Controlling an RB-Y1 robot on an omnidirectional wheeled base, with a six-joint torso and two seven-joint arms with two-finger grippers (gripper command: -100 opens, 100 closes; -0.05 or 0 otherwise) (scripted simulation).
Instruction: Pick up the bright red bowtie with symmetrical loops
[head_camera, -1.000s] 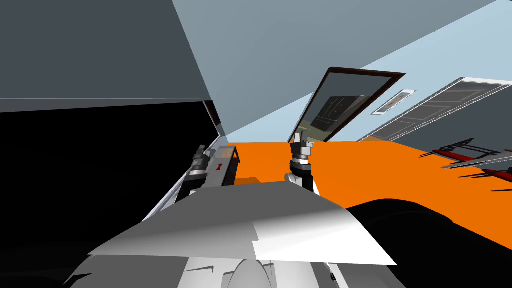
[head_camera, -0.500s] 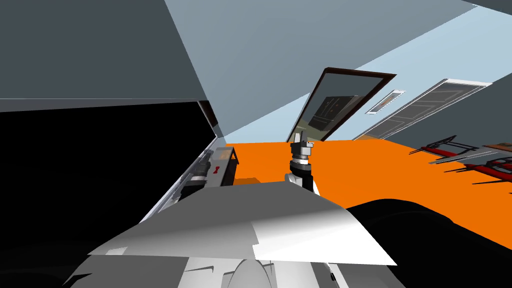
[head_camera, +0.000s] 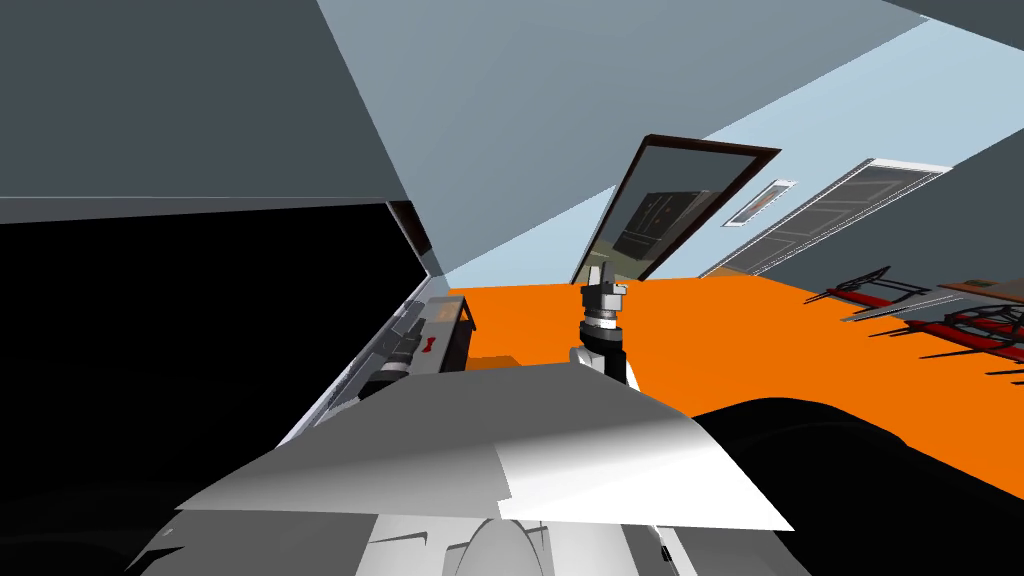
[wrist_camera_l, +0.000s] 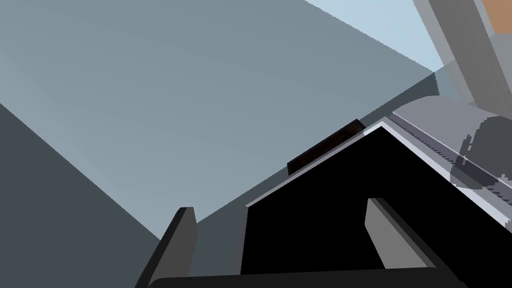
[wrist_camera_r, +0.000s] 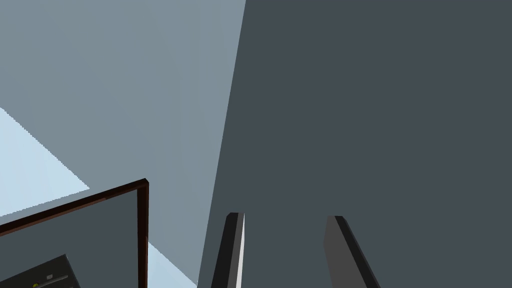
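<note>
The red bowtie (head_camera: 428, 345) lies small on a narrow grey table top (head_camera: 447, 312) against the wall, left of my chest. My left gripper (head_camera: 408, 333) hangs just left of the bowtie and close to it; whether it touches the bowtie cannot be told. In the left wrist view the left gripper (wrist_camera_l: 282, 222) is open, its fingers (wrist_camera_l: 182, 235) spread wide with nothing between them, facing a grey wall and a black area. My right gripper (head_camera: 600, 278) is raised above the orange floor, and in the right wrist view this gripper (wrist_camera_r: 287, 235) holds nothing, its fingers apart.
The floor (head_camera: 720, 340) is orange. A dark-framed mirror (head_camera: 665, 215) leans on the far wall, with a grey door (head_camera: 830, 215) to its right. Red and dark chairs (head_camera: 950, 315) stand far right. A black area (head_camera: 180, 350) lies to the left. A darker orange shadow lies on the floor beside the table.
I have turned, so the mirror, door and chairs slid left in the head view. My left gripper has sunk lower and now sits nearer the bowtie. The right arm kept still.
</note>
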